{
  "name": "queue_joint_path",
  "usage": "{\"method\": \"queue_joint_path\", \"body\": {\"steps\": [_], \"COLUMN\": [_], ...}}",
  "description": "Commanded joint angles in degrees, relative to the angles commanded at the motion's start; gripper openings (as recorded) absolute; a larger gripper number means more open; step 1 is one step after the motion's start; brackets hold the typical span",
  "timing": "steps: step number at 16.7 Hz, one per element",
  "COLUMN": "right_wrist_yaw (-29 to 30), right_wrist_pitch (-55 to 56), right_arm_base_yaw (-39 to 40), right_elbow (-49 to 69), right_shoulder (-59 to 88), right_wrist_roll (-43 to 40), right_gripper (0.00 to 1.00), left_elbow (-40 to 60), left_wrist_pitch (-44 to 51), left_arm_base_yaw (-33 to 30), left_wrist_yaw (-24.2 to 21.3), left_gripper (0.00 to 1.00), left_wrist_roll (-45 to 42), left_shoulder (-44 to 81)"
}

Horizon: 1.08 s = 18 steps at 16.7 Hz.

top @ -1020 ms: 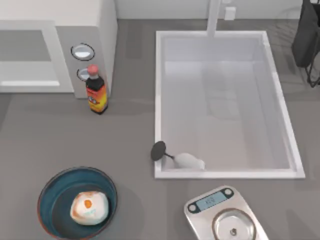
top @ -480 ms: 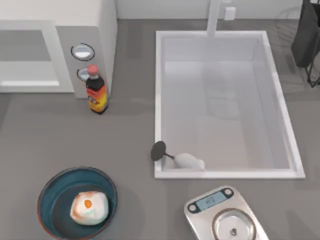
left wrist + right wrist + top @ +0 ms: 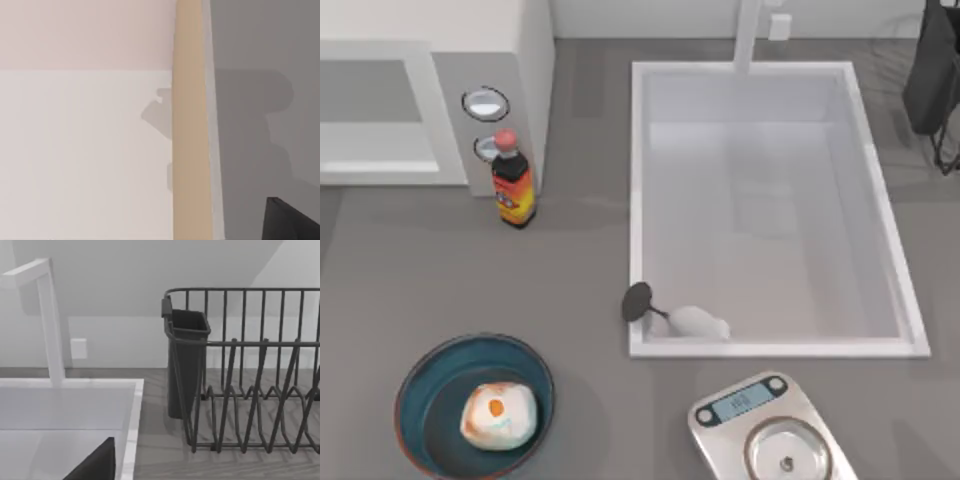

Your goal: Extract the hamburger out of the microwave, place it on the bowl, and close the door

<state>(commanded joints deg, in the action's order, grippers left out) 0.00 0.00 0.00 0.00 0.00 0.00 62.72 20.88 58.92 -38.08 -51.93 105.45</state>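
The hamburger sits in the blue bowl, near the front left of the counter. The microwave stands at the back left, and its door looks open, though its left part is cut off. So the job is not done yet. The left arm is on the microwave's side, so it is likely the nearer one. I cannot tell if either end effector is spread or pressed together. A sauce bottle stands just in front of the dials.
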Motion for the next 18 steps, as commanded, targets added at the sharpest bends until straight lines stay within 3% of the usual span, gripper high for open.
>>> {"method": "queue_joint_path", "body": {"steps": [7, 14, 18], "right_wrist_yaw": [0.0, 0.0, 0.0], "right_wrist_pitch": [0.0, 0.0, 0.0], "right_arm_base_yaw": [0.0, 0.0, 0.0], "right_elbow": [0.0, 0.0, 0.0], "right_shoulder": [0.0, 0.0, 0.0], "right_wrist_roll": [0.0, 0.0, 0.0], "right_gripper": [1.0, 1.0, 1.0], "left_elbow": [-17.9, -20.0, -26.1], "left_wrist_pitch": [-8.2, -9.3, -11.6], "left_arm_base_yaw": [-7.5, -8.4, -15.0], "left_wrist_yaw": [3.7, 4.1, 8.0], "left_gripper": [0.0, 0.0, 0.0], "left_wrist_roll": [8.3, 9.6, 15.9], "left_shoulder": [-13.8, -15.5, -22.3]}}
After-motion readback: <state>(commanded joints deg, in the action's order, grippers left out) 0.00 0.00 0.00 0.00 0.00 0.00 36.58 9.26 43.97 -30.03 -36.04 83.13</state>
